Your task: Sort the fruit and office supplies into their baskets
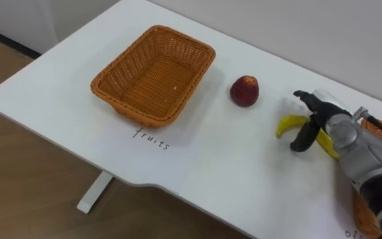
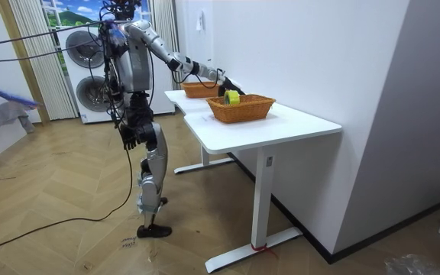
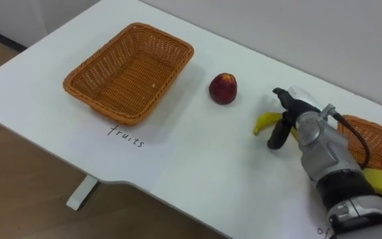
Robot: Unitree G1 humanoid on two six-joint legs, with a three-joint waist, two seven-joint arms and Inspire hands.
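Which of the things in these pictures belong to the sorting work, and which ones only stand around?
For the job:
- empty fruits basket
- red fruit
- banana, under the open right hand
- second basket
- table

Just standing about:
- washing machines
- curtain
- left hand, hanging idle
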